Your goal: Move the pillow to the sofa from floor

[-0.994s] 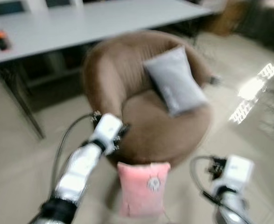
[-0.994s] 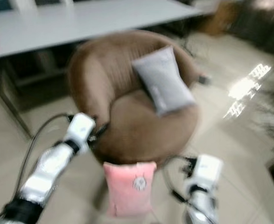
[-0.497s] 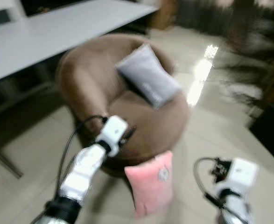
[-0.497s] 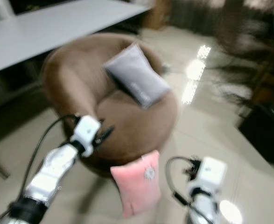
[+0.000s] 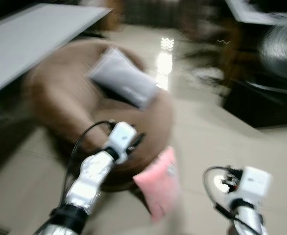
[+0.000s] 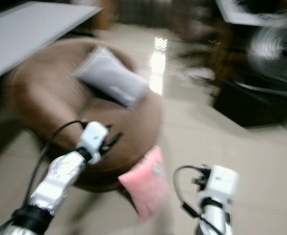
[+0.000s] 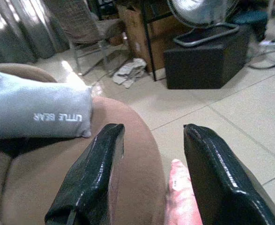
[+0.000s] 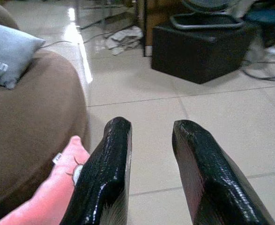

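A pink pillow point(image 5: 158, 188) stands on the tiled floor, leaning against the front of the round brown sofa point(image 5: 55, 98). A grey pillow point(image 5: 121, 83) lies on the sofa's seat. My left gripper point(image 7: 153, 133) is open, held over the sofa's front edge with the pink pillow point(image 7: 177, 197) just below and beyond its fingers. My right gripper point(image 8: 152, 126) is open above the floor, to the right of the pink pillow point(image 8: 48, 192), apart from it. The head views are blurred.
A black box point(image 5: 260, 100) with a fan on top stands on the floor to the right. A white table point(image 5: 31, 39) is behind the sofa at the left. A crumpled cloth point(image 8: 123, 36) and cables lie on the tiles beyond.
The camera has swung to the right, so sofa and table have slid left in the picture and the black box has come into view. Both arms have swung with the camera.
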